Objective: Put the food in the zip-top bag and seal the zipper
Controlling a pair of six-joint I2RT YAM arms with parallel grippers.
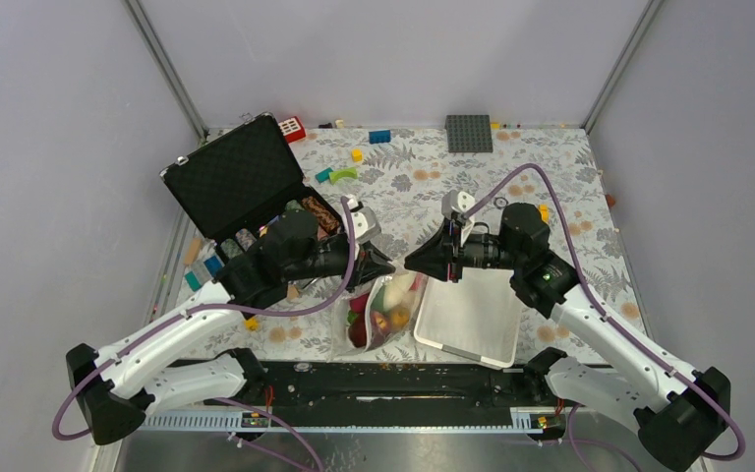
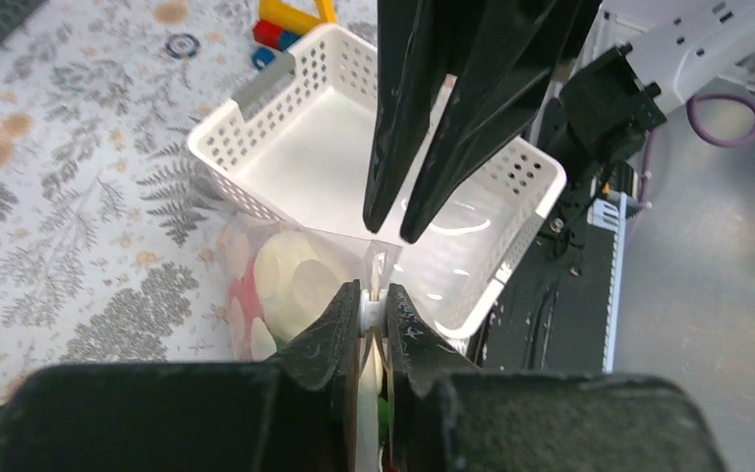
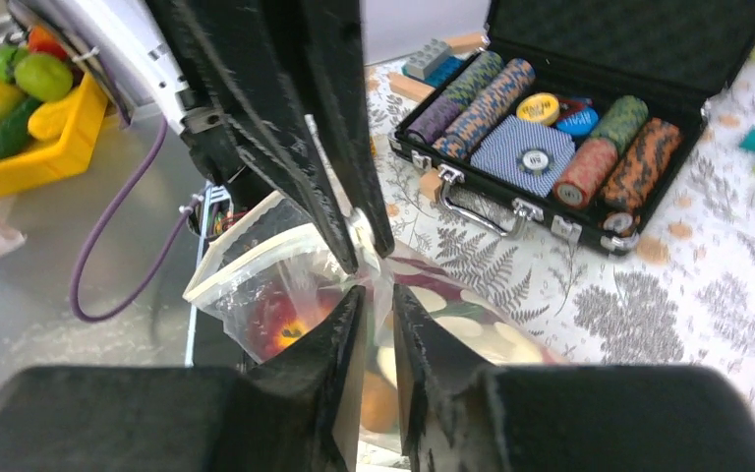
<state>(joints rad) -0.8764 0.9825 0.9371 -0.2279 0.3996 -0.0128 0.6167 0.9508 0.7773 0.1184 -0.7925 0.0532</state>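
The clear zip-top bag (image 1: 346,344) hangs between my two grippers with its bottom on the table's front edge. The food (image 1: 383,315) is inside it: a white radish (image 2: 290,280), a red tomato (image 3: 275,320) and bits of green and orange. My left gripper (image 1: 391,267) (image 2: 375,307) is shut on the bag's mouth edge, with a small white piece of the zipper between its pads. My right gripper (image 1: 410,264) (image 3: 377,295) faces it tip to tip, its jaws slightly open. Each gripper also shows in the other's wrist view, the right one (image 2: 391,231) and the left one (image 3: 366,258).
A white slotted basket (image 1: 472,324) (image 2: 256,157) lies right of the bag. An open black case of poker chips (image 1: 246,187) (image 3: 570,128) stands at the left. Loose toy bricks and a grey baseplate (image 1: 469,133) lie at the back. A yellow tray of produce (image 3: 20,98) sits off the table.
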